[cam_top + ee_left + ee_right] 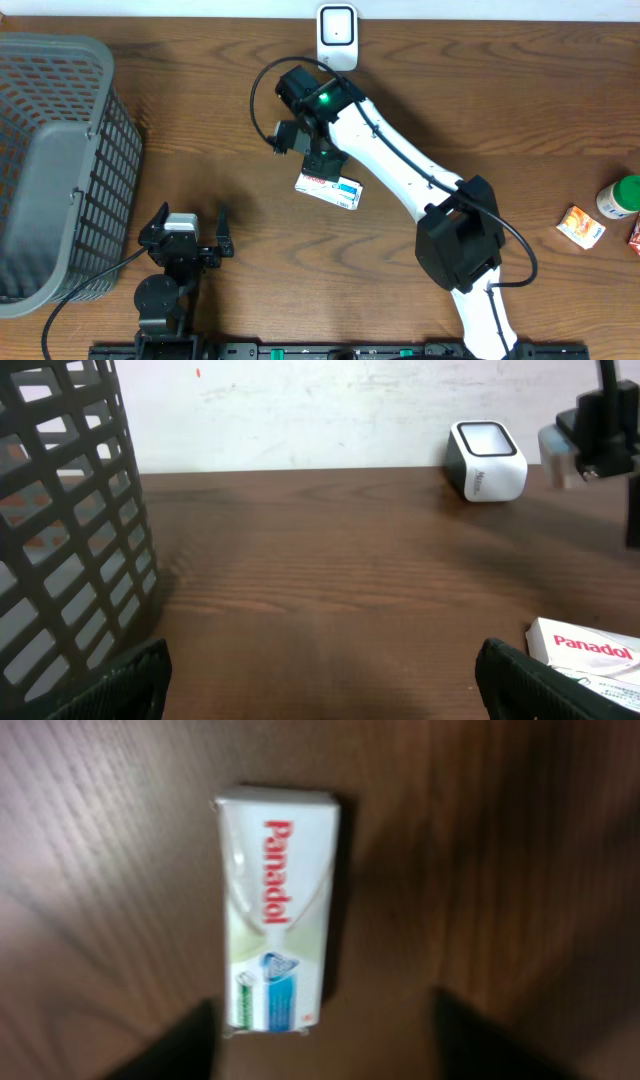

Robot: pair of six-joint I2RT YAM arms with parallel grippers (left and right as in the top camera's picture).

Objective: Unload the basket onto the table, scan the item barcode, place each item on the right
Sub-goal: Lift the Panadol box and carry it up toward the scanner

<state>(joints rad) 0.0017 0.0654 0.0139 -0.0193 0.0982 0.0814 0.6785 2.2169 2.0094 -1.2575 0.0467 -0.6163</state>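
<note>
Bench [200, 120] of dark brown wood, grain running side to side, matt finish, soft shadows under the arms. Near edge, left of centre: left hand [190, 220], well above the surface, fingers spread wide, nothing between them. Beside it, at the left margin: grey slatted basket [50, 160], upright, its wall filling the left of the left wrist view. Near edge, right: white right arm [400, 165] with black joints, reaching diagonally towards mid-bench. Right margin, well apart from the rest: small orange packet [581, 225], a green-capped bottle [622, 195] just beyond it, and a red item cut off by the frame, not identifiable. Mid-bench: Panadol box [330, 187], white with red lettering and a blue-green panel, lying flat on the wood, slightly askew to the grain. Directly above it: right hand [330, 1040], fingers parted wider than the box, not gripping it; the box lies on the wood just ahead of the fingertips in the wrist view. A green light shows on that wrist. Far edge, centre: scanner [337, 35], a white unit with a dark window, standing upright. Beyond the bench: plain off-white wall [300, 400], lightly scuffed.
</note>
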